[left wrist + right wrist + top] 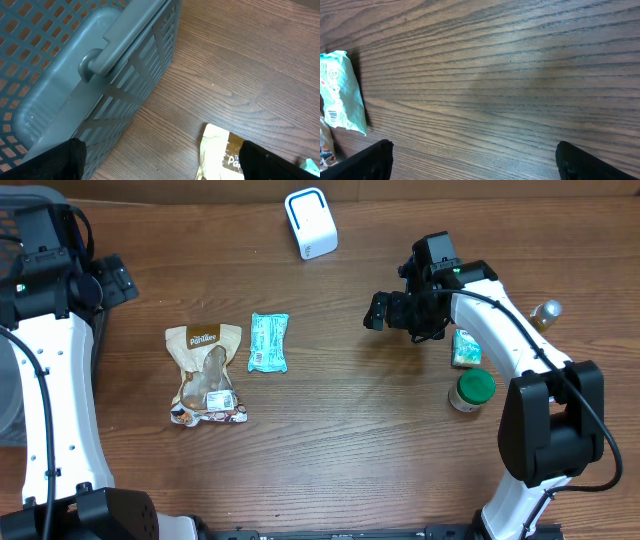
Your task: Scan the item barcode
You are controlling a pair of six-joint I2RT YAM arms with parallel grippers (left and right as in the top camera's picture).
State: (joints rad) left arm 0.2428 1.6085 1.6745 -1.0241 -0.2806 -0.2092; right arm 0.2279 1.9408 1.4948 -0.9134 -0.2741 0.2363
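right hand (373,311) spread — empty, teal packet (268,342) beside brown pouch (205,373)

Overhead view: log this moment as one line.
left hand: open, empty | right hand: open, empty | teal pack: lying free | scanner: untouched

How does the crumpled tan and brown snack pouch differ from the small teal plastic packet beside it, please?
The tan and brown snack pouch is larger and crumpled; the teal plastic packet is smaller, flatter and neatly rectangular. The pouch carries a white label near its lower end; the packet is teal with pale print. In the overhead view the pouch lies left of the packet. Both lie flat on the wooden table.
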